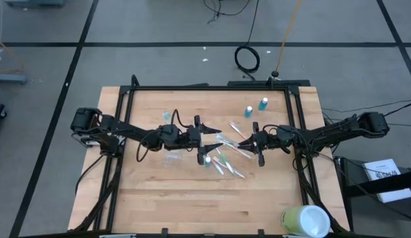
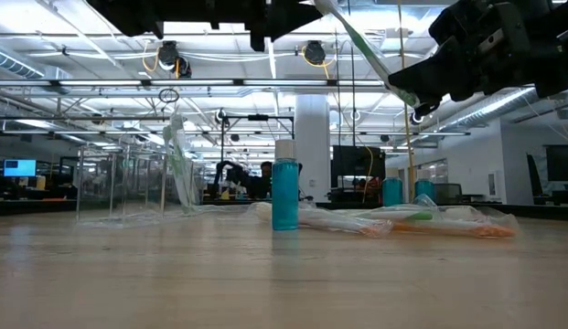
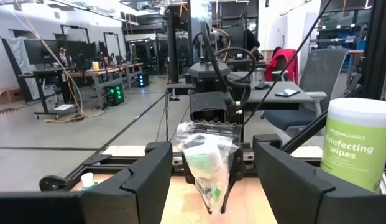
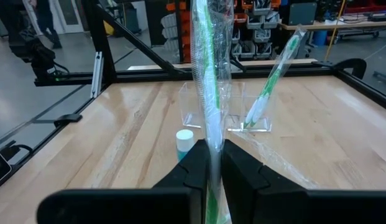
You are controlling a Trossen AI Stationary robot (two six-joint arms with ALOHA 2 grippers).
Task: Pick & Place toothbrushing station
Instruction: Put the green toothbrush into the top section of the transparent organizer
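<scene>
My right gripper is shut on a clear-wrapped white-and-green toothbrush held above the table's middle. Facing it, my left gripper is open. The brush's free end points at the gap between its fingers, and I cannot tell whether it touches them. The small clear cup stands on the table left of centre with one toothbrush leaning in it. More wrapped toothbrushes lie flat on the wood. A blue white-capped tube stands upright beside them, and two more tubes stand farther back. My right gripper pinches the wrapped toothbrush near one end between its two fingers, through the clear wrapper. The fingers come in level from the table's right. The brush runs on past the fingertips toward my left gripper, slanting upward, lifted clear of the table.
A large green-and-white wipes canister stands at the near right corner. A black frame rail runs around the tabletop. Bare wood lies along the near edge and at the far left.
</scene>
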